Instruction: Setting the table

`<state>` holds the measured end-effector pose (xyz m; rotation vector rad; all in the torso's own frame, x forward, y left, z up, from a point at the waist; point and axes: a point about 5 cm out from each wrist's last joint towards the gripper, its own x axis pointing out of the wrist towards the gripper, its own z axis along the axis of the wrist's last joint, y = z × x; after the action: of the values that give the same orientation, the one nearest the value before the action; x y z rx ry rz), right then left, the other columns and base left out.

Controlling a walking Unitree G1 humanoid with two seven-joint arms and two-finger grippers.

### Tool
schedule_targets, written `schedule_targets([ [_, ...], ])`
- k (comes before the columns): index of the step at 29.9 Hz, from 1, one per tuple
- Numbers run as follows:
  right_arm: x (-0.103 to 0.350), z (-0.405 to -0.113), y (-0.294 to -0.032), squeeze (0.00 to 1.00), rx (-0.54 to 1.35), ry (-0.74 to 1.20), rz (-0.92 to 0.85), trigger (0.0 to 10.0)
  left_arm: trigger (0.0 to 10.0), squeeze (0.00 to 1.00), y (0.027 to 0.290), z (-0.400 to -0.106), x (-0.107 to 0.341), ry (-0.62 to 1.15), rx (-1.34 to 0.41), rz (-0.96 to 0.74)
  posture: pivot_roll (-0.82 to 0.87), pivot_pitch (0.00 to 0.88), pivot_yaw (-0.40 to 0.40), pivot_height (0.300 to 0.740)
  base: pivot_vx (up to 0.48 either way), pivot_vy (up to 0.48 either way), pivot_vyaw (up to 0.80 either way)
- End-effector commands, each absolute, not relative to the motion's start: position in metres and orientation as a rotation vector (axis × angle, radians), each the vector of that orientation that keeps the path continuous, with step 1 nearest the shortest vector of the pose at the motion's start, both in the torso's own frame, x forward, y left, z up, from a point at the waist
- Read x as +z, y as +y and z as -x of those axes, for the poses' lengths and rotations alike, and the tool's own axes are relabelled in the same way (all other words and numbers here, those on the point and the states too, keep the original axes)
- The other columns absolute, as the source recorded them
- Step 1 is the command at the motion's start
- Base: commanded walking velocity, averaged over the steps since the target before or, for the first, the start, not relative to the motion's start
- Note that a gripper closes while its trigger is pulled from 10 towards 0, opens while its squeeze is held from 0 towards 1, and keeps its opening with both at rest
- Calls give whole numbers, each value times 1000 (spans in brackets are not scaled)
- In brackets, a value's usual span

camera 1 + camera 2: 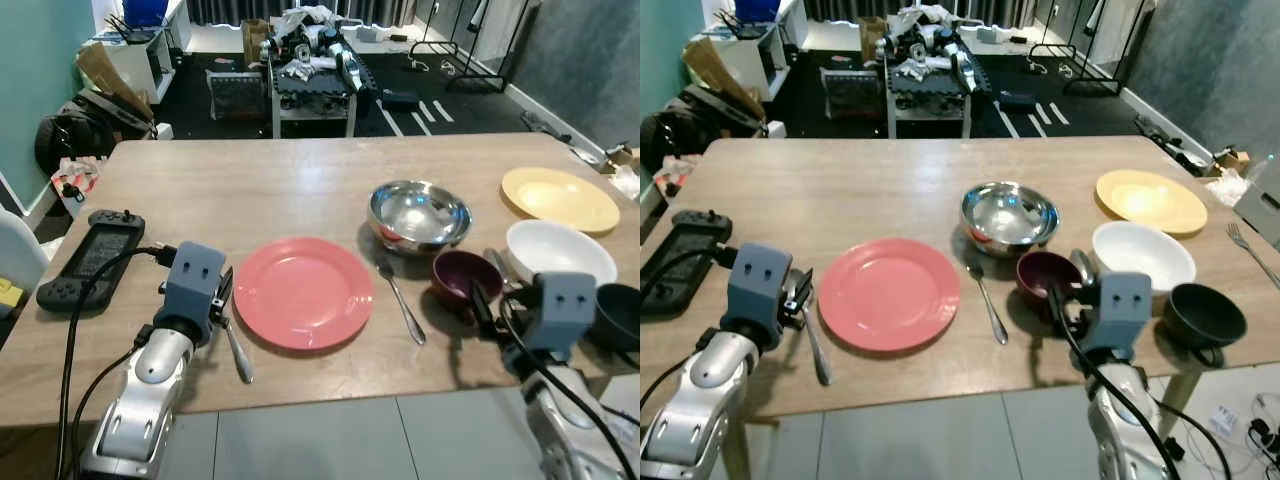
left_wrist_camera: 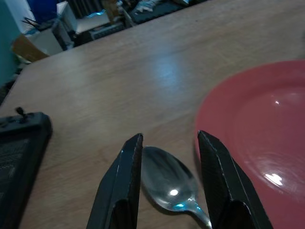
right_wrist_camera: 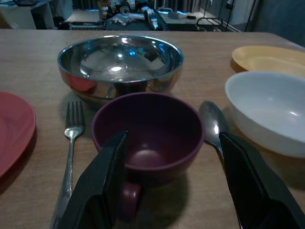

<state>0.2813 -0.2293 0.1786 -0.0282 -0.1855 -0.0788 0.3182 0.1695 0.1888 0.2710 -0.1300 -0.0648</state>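
On the wooden table (image 1: 300, 185) a pink plate (image 1: 303, 291) lies near the front edge, left of centre. Just left of it lies a spoon (image 2: 169, 183), its bowl pointing away from the robot and its handle (image 1: 238, 352) running toward the near edge. The left gripper (image 2: 169, 157) sits low over that spoon with its two black fingers (image 2: 125, 183) spread, one on each side of the spoon's bowl, not pinching it. Right of the plate lies a fork (image 1: 402, 301), tines toward the far side. Beyond the fork stands a steel bowl (image 1: 419, 215). A dark purple cup (image 3: 147, 133) stands just nearer than the steel bowl, and the right gripper (image 3: 169, 167) is at its near side with fingers spread wide, flanking the cup without closing on it. A second spoon (image 3: 213, 121) lies between the cup and a white bowl (image 1: 558, 250). A yellow plate (image 1: 559, 198) lies farther right, and a black cup (image 1: 1205, 313) sits at the near right. At the far left of the table rests a black handheld controller (image 1: 92, 257).
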Motion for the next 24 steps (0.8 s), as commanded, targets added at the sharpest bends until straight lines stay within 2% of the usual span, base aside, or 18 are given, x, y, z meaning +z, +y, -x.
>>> schedule_targets([
  [1, 177, -272, -226, 0, -78, -175, 25, 10000, 10000, 0, 168, -317, 186, -114, -76, -269, 63, 139, 65, 740, 0, 0, 0],
  [9, 154, -261, -214, 0, -62, -115, -15, 10000, 10000, 0, 164, -319, 186, -114, -95, -271, 63, 136, 73, 740, 0, 0, 0],
  [15, 142, -265, -210, 0, -114, -70, 9, 10000, 10000, 0, 165, -321, 189, -123, -91, -272, 69, 131, 70, 740, 0, 0, 0],
  [24, 131, -272, -207, 0, -145, -42, -49, 10000, 10000, 0, 165, -324, 198, -149, -94, -269, 79, 128, 72, 740, 0, 0, 0],
])
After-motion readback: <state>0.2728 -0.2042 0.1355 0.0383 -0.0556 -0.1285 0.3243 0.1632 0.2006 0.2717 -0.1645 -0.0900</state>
